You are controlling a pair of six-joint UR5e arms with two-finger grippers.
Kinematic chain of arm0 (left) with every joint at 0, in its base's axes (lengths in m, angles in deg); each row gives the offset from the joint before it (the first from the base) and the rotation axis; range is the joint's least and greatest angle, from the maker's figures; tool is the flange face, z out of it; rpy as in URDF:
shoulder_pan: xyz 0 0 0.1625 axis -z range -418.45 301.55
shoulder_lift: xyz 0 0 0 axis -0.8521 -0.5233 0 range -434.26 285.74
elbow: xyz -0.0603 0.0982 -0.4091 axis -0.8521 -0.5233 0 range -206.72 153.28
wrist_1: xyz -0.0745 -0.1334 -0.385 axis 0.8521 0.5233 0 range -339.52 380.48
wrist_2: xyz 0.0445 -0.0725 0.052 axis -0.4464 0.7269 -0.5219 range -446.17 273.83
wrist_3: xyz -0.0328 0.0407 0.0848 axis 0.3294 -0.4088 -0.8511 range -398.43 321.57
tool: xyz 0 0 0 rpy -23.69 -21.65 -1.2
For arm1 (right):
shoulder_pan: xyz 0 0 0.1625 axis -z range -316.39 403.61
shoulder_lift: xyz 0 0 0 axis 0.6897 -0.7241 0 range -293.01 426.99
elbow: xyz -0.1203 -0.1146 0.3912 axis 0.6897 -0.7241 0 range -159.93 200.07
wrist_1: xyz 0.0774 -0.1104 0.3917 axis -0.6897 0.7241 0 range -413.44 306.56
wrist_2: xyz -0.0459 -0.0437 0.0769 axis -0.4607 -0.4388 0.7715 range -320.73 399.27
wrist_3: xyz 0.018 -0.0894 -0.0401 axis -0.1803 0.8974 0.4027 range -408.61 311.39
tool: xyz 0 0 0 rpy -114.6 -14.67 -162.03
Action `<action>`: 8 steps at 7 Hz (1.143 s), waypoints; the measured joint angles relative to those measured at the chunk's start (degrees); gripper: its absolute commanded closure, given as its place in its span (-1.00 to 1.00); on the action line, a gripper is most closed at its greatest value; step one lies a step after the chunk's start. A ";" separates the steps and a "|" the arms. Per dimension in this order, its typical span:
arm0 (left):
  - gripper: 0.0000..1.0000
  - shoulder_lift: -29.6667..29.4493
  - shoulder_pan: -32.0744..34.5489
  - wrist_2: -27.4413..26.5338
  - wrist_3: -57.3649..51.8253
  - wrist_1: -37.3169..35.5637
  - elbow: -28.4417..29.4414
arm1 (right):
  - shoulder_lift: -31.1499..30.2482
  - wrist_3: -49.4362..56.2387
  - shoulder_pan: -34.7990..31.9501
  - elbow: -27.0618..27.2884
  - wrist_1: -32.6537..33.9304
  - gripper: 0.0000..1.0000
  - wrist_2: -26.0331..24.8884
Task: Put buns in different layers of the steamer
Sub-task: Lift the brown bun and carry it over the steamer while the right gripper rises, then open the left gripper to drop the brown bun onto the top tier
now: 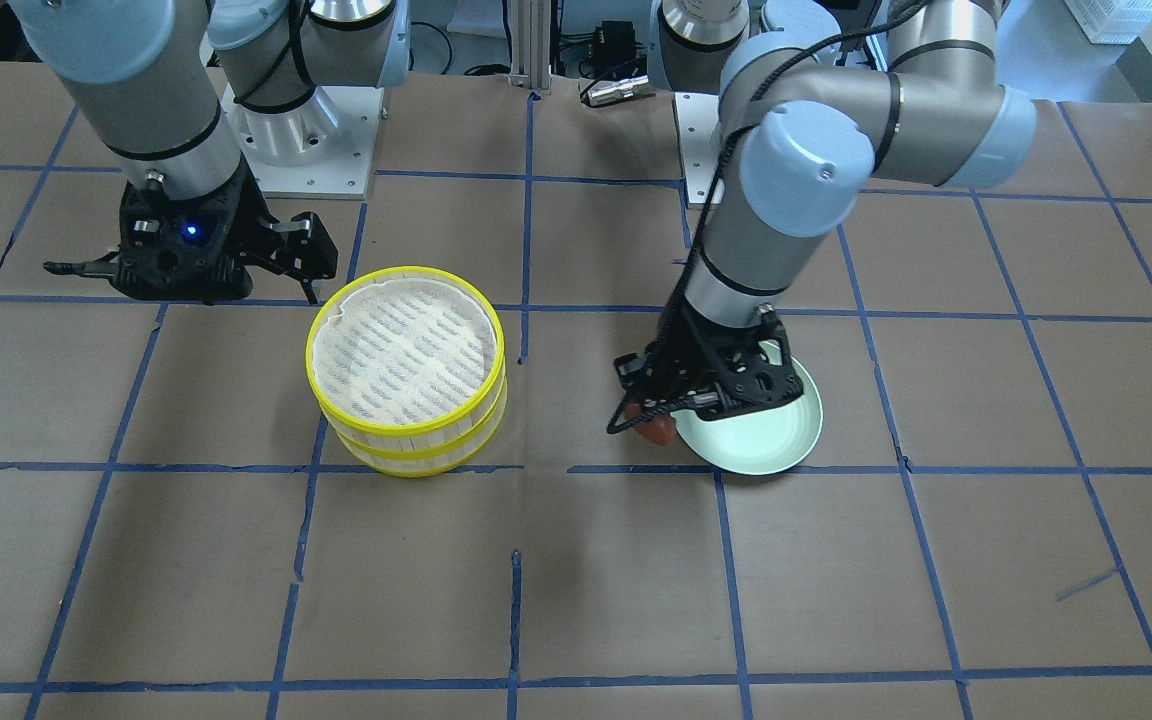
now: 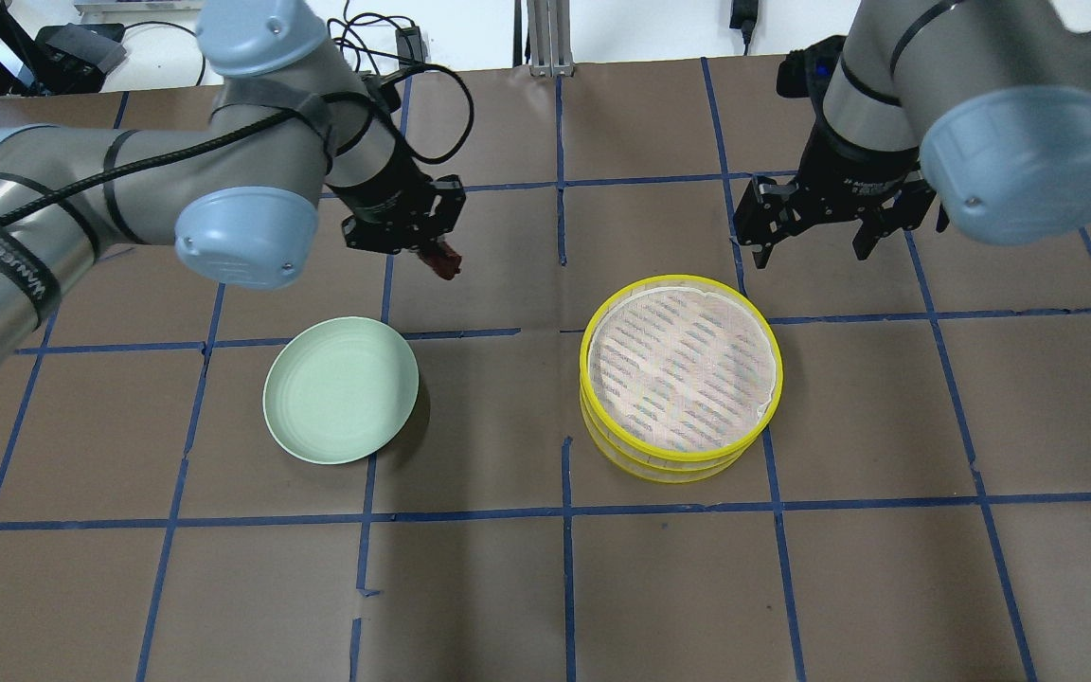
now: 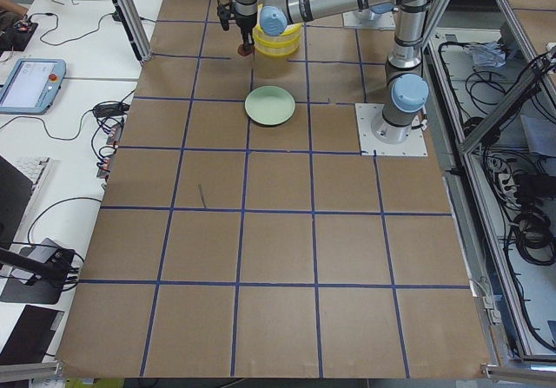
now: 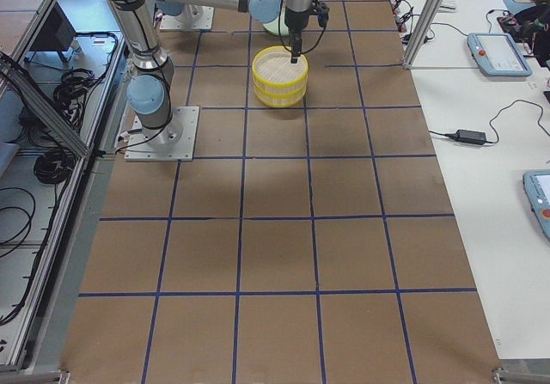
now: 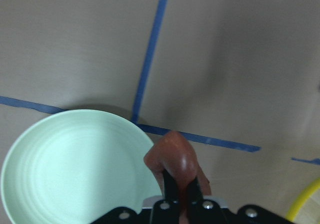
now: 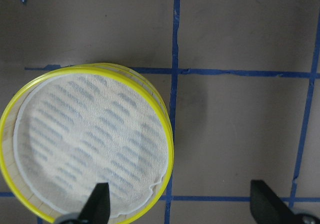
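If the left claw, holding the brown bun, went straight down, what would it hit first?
Probably the table just beside the pale green plate, reddish-brown bun first; it might clip the rim: depth unclear.

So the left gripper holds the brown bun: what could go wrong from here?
The brown bun is pinched only at one end, with most of it jutting past the left gripper, so it may slip or squash in transit. The right gripper hangs open close by the steamer; the left arm reaching over could crowd it. The tiers are stacked and no white bun shows, so the lower layer's contents can't be checked.
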 measured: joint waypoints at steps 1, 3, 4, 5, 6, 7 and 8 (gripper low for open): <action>0.97 -0.18 4.84 1.99 8.06 -3.79 0.54 | -0.86 -0.19 -0.24 -4.77 -5.09 -1.00 0.30; -0.98 -1.17 14.25 3.53 24.05 -11.13 0.76 | -2.16 -0.52 -0.67 -6.76 -8.15 -1.00 0.36; -1.00 -1.91 16.32 3.55 27.82 -12.40 0.55 | -2.50 -0.53 -0.71 -6.48 -8.31 -1.00 0.34; -1.00 -2.85 17.24 3.45 28.89 -13.23 0.37 | -2.58 -0.50 -0.63 -6.31 -8.31 -1.00 0.34; -1.00 -3.69 17.73 3.45 28.96 -14.09 0.52 | -2.62 -0.48 -0.46 -6.25 -8.35 -1.00 0.32; -1.00 -4.03 17.89 3.42 27.83 -14.53 0.71 | -2.67 -0.45 -0.46 -6.23 -8.42 -1.00 0.28; -1.00 -3.89 17.76 3.32 25.01 -14.57 0.76 | -2.69 -0.41 -0.51 -6.22 -8.45 -1.00 0.24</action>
